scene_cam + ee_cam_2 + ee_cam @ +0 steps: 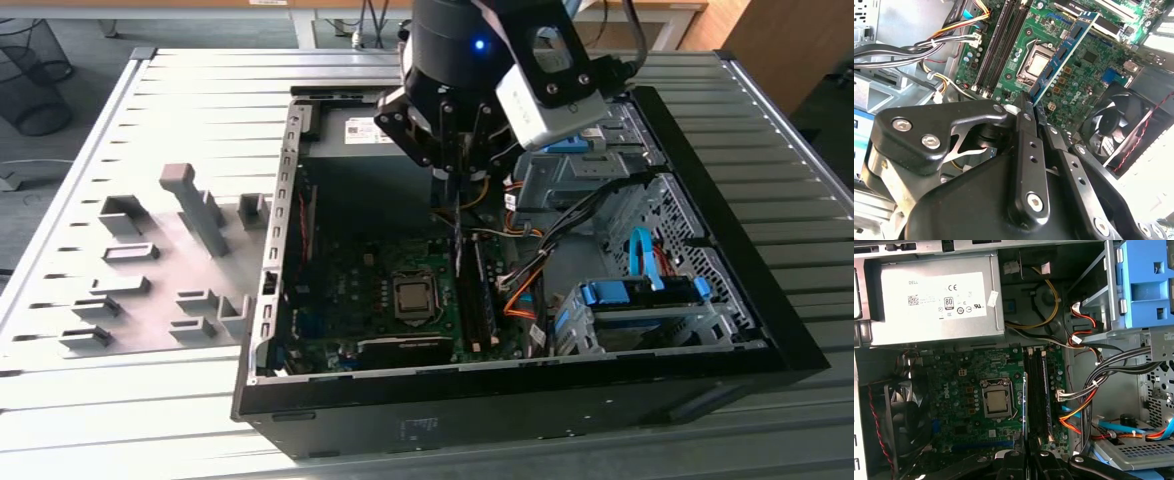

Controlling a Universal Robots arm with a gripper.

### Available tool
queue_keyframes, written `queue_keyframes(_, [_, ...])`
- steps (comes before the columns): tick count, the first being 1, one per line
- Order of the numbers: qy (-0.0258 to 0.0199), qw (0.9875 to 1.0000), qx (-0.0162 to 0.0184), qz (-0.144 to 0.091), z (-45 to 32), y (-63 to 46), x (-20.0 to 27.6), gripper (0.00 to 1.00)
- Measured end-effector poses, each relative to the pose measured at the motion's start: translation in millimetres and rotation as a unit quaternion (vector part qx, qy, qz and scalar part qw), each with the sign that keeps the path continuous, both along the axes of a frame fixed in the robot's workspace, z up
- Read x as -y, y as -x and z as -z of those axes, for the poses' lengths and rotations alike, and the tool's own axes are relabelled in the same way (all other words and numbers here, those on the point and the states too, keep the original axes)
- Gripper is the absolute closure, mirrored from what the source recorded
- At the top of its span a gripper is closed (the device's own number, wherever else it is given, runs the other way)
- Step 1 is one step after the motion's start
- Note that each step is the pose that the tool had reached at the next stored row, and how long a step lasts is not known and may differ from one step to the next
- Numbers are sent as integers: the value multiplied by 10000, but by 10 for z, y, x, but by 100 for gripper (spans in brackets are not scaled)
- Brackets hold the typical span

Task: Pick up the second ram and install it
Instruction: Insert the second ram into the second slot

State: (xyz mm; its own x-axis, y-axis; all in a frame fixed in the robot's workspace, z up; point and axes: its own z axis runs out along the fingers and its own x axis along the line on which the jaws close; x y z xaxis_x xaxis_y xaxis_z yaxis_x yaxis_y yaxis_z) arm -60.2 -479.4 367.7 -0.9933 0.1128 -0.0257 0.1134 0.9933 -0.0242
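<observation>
A: So, where is the second ram (1064,57)?

B: It sits in the claw (1026,102) itself. In the second wrist view the two fingers (1024,125) are closed on the middle of the stick, and its long axis runs away from them over the motherboard (1094,55).

A: And the slots?

B: The memory slots (1001,45) lie beside it, parallel and a little apart, not yet under it.

A: And the arm?

B: It hangs down into the open computer case (747,300), which lies on the table (160,120).
</observation>
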Motion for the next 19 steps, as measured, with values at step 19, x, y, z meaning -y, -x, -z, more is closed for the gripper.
queue_keyframes(19, [-1,10000,0,0,71,0,0,86])
